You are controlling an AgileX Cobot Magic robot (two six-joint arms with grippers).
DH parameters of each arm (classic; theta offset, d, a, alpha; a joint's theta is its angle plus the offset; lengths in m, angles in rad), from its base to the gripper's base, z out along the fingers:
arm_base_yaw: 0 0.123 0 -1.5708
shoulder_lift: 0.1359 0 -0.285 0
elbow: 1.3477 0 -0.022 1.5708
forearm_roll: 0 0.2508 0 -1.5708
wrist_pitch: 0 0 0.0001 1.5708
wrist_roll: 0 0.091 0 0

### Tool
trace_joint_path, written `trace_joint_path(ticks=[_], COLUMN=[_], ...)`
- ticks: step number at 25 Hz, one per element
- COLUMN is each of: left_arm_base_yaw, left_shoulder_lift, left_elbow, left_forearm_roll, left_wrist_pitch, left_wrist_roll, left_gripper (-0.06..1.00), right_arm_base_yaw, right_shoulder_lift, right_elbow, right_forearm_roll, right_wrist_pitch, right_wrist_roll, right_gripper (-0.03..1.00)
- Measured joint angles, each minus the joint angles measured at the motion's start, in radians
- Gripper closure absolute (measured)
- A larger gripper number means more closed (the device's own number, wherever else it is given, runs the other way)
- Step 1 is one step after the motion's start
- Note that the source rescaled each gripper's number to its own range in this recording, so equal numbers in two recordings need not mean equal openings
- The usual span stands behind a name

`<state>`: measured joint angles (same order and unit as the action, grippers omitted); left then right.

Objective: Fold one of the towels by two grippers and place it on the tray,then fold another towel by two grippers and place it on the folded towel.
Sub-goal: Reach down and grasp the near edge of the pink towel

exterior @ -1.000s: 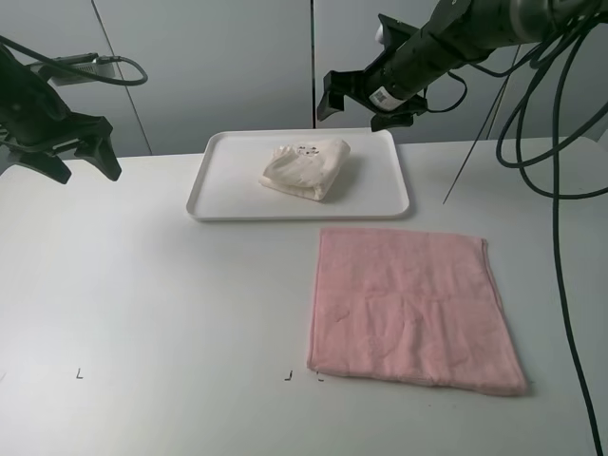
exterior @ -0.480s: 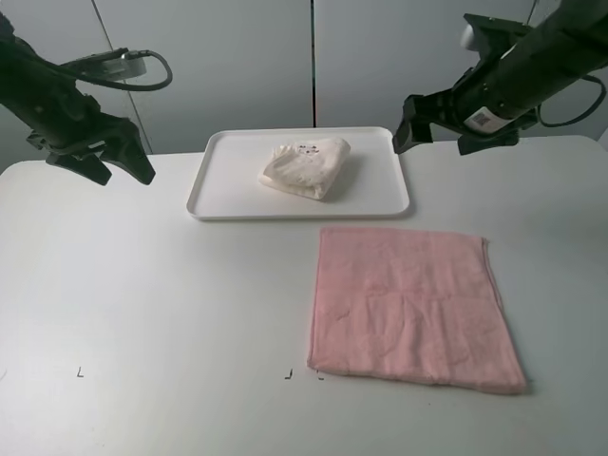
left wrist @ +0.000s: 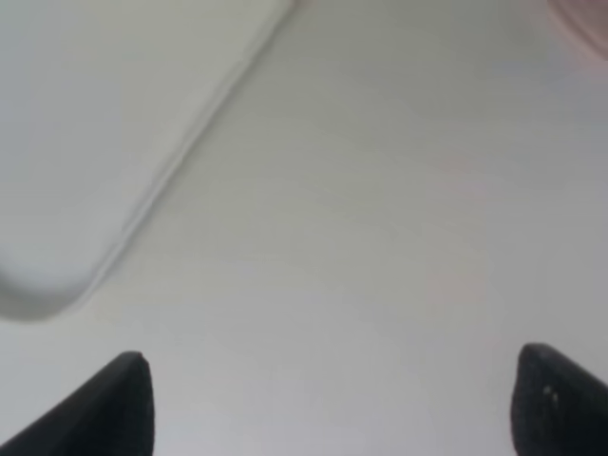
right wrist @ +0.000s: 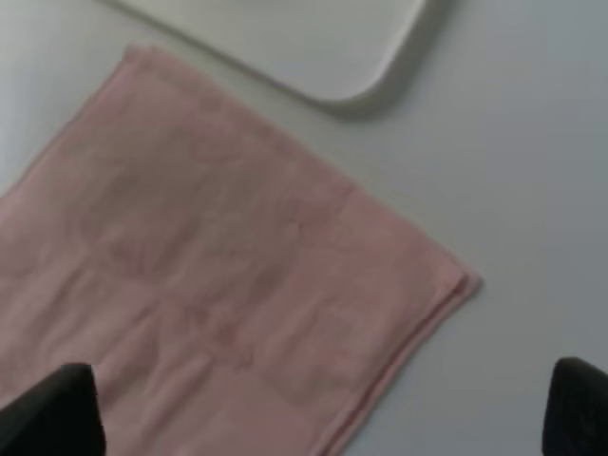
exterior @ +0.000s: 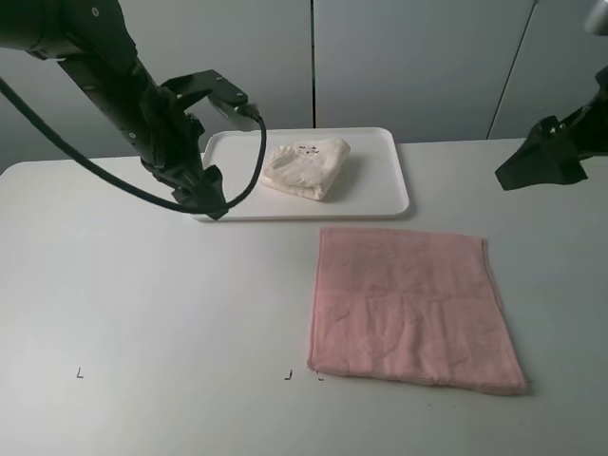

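Exterior high view: your folded towel (exterior: 306,168) lies on the tray (exterior: 380,203), far centre of the desk (exterior: 142,304). Your left gripper (exterior: 206,195), by the tray's near-left corner, and right gripper (exterior: 518,163), far right, are both spread and empty.

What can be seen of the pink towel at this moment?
The pink towel is a pale pink, terry-looking cloth, roughly rectangular, spread flat and unfolded on the white table, right of the middle in the high view. Faint creases cross it, and a hemmed border shows along one side. Its far edge lies just in front of the tray, with a narrow gap between. Only the table touches it.
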<state>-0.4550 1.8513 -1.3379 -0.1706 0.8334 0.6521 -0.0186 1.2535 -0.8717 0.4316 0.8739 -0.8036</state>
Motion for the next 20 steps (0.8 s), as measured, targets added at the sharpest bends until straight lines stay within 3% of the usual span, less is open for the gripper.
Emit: trace_joint_path(ticks=[4, 6, 12, 20], left_arm_base_yaw=[-0.065, -0.091, -0.190, -0.399], left_shoulder_lift=[0.000, 0.000, 0.051, 0.138], left_elbow=[0.000, 0.000, 0.000, 0.000], left_forearm_roll=[0.018, 0.020, 0.027, 0.109], left_wrist_pitch=[-0.037, -0.050, -0.064, -0.056], left_wrist_roll=[0.139, 0.187, 0.215, 0.116], left_gripper=[-0.02, -0.02, -0.02, -0.02], right_arm_base_yaw=[0.031, 0.036, 0.038, 0.038], right_shoulder_lift=[-0.010, -0.010, -0.010, -0.008], right_elbow=[0.002, 0.006, 0.029, 0.232], right_forearm_roll=[-0.097, -0.119, -0.132, -0.183], right_wrist_pitch=[0.151, 0.202, 0.218, 0.138], right_wrist_roll=[-0.319, -0.416, -0.554, -0.697], right_gripper=[-0.03, -0.03, -0.03, -0.03])
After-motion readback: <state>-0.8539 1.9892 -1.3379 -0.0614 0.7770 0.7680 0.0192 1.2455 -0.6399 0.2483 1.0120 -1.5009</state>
